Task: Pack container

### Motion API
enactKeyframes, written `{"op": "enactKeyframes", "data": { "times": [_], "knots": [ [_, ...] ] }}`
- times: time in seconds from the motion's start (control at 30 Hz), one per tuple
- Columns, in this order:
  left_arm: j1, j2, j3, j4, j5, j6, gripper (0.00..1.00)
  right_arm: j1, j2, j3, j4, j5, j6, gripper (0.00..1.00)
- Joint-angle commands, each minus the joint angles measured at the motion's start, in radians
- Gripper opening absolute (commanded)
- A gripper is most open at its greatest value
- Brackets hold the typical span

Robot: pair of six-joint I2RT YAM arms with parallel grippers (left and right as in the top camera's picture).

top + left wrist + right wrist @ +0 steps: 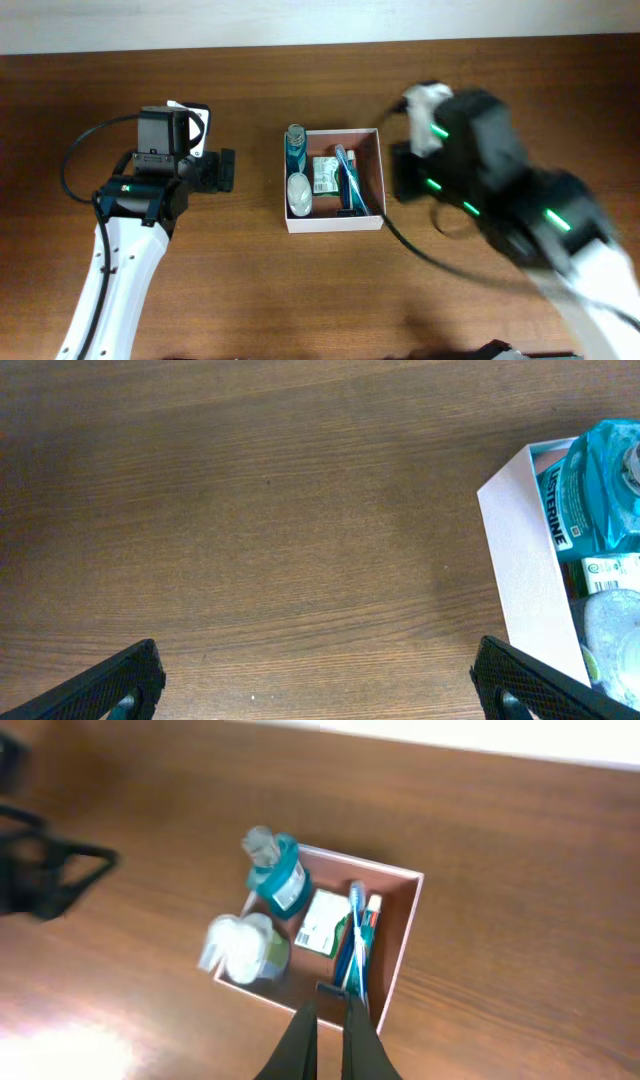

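The container [370, 160] is a square white-walled box with a reddish-brown inside at the table's middle. In it are a teal mouthwash bottle [296, 146], a round white item [299, 192], a green-and-white packet [324, 175] and a blue toothbrush [346, 178]. My left gripper [228, 171] is open and empty, just left of the container; its wall shows in the left wrist view [525, 550]. My right gripper [400, 175] is blurred by the container's right wall. In the right wrist view its fingers [330, 1015] are together, empty, above the container [395, 920].
The brown wooden table [250, 280] surrounds the container. A pale wall [300, 20] runs along the far edge. Black cables [85, 150] loop by the left arm and another [430, 250] trails by the right arm.
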Motion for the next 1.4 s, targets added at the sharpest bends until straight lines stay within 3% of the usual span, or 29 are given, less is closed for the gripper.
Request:
{"op": "enactKeyframes", "data": {
  "times": [0.0, 0.7, 0.97, 1.37],
  "knots": [
    [0.003, 0.005, 0.003, 0.003, 0.007, 0.016, 0.99, 0.003, -0.156, 0.015, -0.056, 0.006, 0.010, 0.04],
    [0.003, 0.005, 0.003, 0.003, 0.007, 0.016, 0.99, 0.002, -0.927, -0.018, -0.285, 0.007, 0.089, 0.04],
    [0.003, 0.005, 0.003, 0.003, 0.007, 0.016, 1.00, 0.002, -1.054, -0.018, -0.380, 0.037, 0.088, 0.05],
    [0.003, 0.005, 0.003, 0.003, 0.007, 0.016, 0.99, 0.002, -1.086, -0.029, -0.455, 0.056, 0.088, 0.04]
  ]
}}
